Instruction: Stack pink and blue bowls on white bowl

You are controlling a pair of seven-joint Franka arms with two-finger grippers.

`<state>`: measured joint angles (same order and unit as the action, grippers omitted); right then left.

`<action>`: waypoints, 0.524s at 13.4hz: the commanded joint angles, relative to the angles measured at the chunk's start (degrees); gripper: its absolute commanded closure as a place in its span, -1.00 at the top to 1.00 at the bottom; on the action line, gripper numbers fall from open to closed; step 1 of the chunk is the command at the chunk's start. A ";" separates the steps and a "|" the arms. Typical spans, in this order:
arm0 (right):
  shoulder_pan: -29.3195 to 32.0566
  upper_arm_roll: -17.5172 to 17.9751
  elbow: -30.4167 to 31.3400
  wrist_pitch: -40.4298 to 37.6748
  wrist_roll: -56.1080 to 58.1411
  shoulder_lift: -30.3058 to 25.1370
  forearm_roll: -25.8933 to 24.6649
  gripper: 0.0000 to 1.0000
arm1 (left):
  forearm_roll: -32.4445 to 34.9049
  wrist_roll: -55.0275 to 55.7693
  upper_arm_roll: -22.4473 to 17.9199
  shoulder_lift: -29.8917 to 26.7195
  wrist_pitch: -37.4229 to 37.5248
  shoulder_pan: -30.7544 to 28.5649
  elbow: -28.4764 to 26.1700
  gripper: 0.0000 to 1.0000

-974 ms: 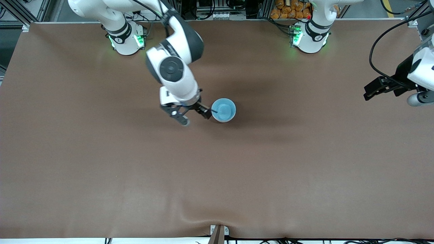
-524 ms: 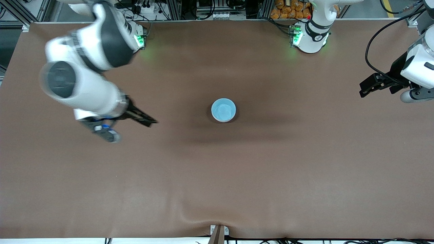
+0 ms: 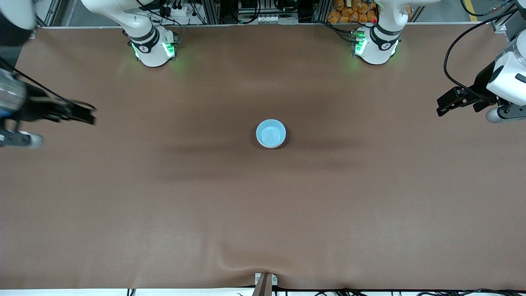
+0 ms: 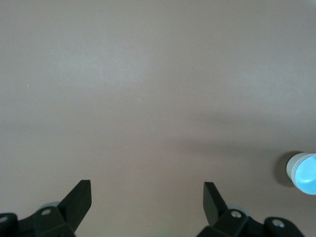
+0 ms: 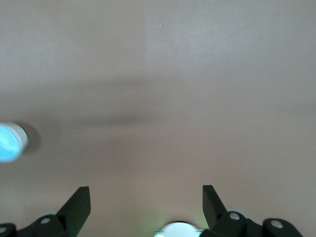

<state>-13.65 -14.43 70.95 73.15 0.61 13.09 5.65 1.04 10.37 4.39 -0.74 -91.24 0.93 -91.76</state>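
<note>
A light blue bowl (image 3: 271, 133) sits at the middle of the table. It also shows in the left wrist view (image 4: 306, 174) and in the right wrist view (image 5: 9, 142), with a pale outer wall under its blue rim. No pink bowl shows, and I cannot tell whether that pale wall is the white bowl. My right gripper (image 3: 91, 115) is open and empty over the right arm's end of the table; its jaws stand wide apart in its wrist view (image 5: 146, 195). My left gripper (image 3: 440, 107) is open and empty over the left arm's end, its jaws wide apart (image 4: 147, 190).
The brown table cover (image 3: 263, 213) has a wrinkle at its edge nearest the front camera. The arm bases (image 3: 152, 47) (image 3: 376, 45) stand along the edge farthest from that camera. The right arm's base also shows in the right wrist view (image 5: 177, 230).
My right gripper has pulled away from the blue bowl and swung out to the right arm's end of the table. The blue bowl stays in place. The left arm has barely moved.
</note>
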 commanded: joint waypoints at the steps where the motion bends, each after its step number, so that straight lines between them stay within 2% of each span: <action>1: 6.22 2.19 -0.28 -0.38 7.21 -0.26 -1.35 1.00 | -1.04 -2.46 -0.08 -0.50 0.44 -1.20 0.26 1.00; 3: 17.98 14.88 -3.97 -0.29 7.30 0.88 -1.26 1.00 | -1.04 -1.93 -0.08 0.21 0.44 -1.20 1.06 1.00; 4: 19.35 17.30 -4.93 -0.03 6.43 1.06 -2.21 1.00 | -1.04 -2.02 -0.08 0.30 0.44 -1.20 1.15 1.00; 7: 19.01 17.77 -5.83 1.20 6.16 -0.86 -1.52 1.00 | -0.96 -2.46 -0.08 0.30 0.44 -1.28 1.15 1.00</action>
<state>4.87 1.62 66.93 74.59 7.23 12.86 4.99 1.04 9.05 4.25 -0.69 -91.25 0.02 -91.58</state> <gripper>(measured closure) 0.000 0.000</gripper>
